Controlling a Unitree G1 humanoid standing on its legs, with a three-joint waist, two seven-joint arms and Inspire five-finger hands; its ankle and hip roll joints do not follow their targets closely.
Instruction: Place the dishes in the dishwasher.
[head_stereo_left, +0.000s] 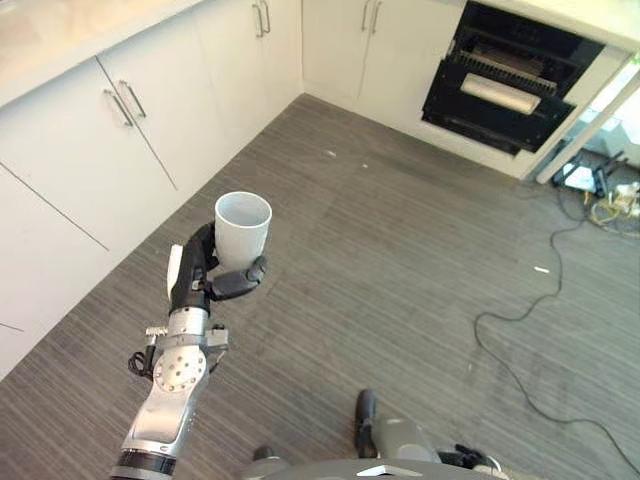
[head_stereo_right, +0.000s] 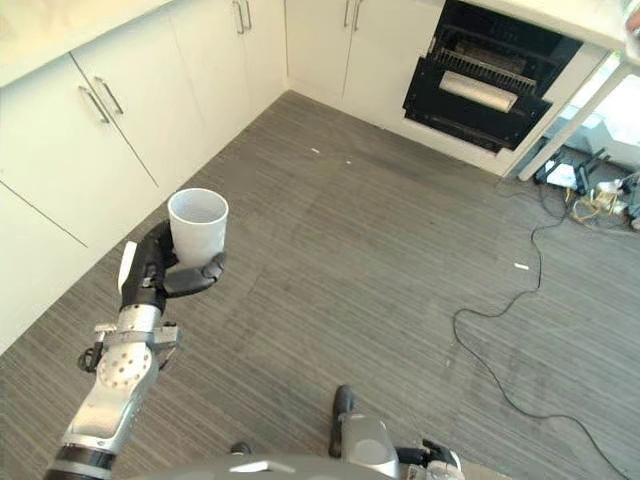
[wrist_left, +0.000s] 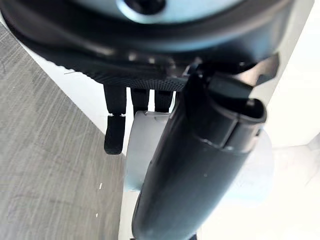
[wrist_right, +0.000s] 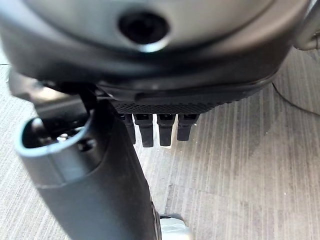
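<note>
Holding cup upright in left hand, dishwasher far off.
Gripping cup low, fingers and thumb curled round it, rim up; standing open well ahead and to the right across floor; right hand hanging relaxed, holding nothing.

A plain white cup is seen upright, its round mouth open to the top and its inside empty. No handle can be made out on it. It is held above the grey floor at about nine o'clock in the head views. The dishwasher is seen at about one o'clock, well apart from the cup, built in under the counter, dark inside, with its door open and a rack visible within.
</note>
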